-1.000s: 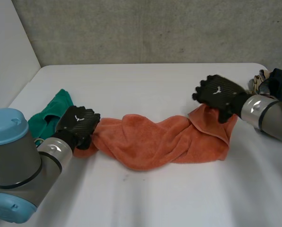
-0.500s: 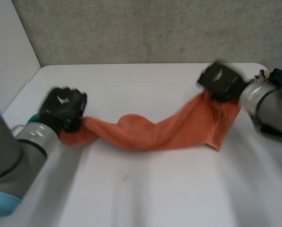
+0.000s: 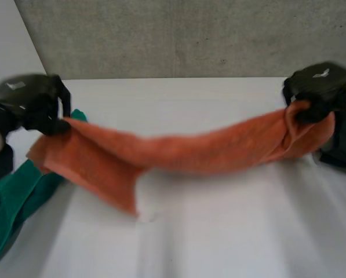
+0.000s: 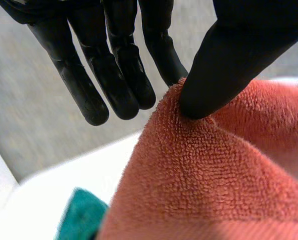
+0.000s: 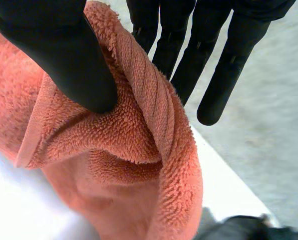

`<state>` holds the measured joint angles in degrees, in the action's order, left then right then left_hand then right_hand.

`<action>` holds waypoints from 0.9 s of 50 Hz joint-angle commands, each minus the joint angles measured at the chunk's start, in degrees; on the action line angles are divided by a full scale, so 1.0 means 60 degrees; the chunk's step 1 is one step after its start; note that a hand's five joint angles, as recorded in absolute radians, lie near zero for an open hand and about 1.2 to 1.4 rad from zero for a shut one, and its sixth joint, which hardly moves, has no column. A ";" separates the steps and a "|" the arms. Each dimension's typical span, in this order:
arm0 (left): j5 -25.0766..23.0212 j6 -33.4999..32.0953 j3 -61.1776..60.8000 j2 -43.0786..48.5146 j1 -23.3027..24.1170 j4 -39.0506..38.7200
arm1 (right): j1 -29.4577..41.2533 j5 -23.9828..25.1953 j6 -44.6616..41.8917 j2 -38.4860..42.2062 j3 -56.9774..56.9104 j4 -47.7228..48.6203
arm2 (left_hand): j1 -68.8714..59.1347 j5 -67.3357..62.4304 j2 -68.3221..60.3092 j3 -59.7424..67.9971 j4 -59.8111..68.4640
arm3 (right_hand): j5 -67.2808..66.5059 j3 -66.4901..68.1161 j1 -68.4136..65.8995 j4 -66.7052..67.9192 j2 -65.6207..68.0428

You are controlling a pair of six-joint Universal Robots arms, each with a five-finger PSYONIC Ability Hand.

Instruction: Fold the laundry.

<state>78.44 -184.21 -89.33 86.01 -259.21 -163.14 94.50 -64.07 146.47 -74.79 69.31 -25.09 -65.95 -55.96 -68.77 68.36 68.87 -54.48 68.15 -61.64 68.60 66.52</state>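
The white table bears a green cloth lying at its left side.

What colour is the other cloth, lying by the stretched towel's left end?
The other cloth is plain teal green, clearest in the head view.

The green cloth runs off the head view's lower left corner, and its middle is hidden behind the raised orange towel, so I can't make out its whole shape. By the right hand, a dark garment sits half behind the towel and is cut by the edge. Under that hand's thumb, the towel's rolled hem hides whatever it is pinched against.
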 commanded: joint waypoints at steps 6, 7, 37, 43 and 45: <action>0.2145 -0.0879 0.2724 0.6225 0.0604 -0.1679 | 0.1328 -0.2252 0.2026 0.3380 -0.1208 0.3617 | -0.2341 -0.2339 -0.1871 0.1939 0.1855 | -0.2586 0.1974 -0.3061 0.1900 0.2247; 0.2117 -0.0909 0.3020 0.6536 0.0604 -0.1783 | 0.1402 -0.2517 0.2160 0.3543 -0.1253 0.4059 | -0.2341 -0.2339 -0.1871 0.1939 0.1855 | -0.2586 0.1974 -0.3061 0.1900 0.2247; -0.0534 -0.3209 -0.3905 0.3126 0.1555 -0.5181 | 0.2135 -0.3619 0.1897 0.3325 0.0782 0.6217 | 0.7356 0.7358 0.7826 -0.7758 -0.7842 | -0.2586 0.1974 -0.3061 0.1900 0.2247; -0.0316 -0.3575 -0.3805 0.4134 0.1673 -0.6074 | 0.2062 -0.3414 0.1897 0.3149 0.1207 0.6290 | 0.6852 0.6854 0.7322 -0.7254 -0.7338 | -0.2586 0.1974 -0.3061 0.1900 0.2247; -0.0213 -0.3678 -0.3658 0.4356 0.1673 -0.6120 | 0.2047 -0.3370 0.1927 0.3134 0.1281 0.6276 | 0.6461 0.6463 0.6931 -0.6863 -0.6947 | -0.2586 0.1974 -0.3061 0.1900 0.2247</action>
<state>75.39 -204.57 -113.55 106.74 -249.38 -196.56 107.10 -85.25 157.81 -55.41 75.32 12.27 -20.35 -10.61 -20.16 20.23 20.36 -54.49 68.16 -61.56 68.64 66.52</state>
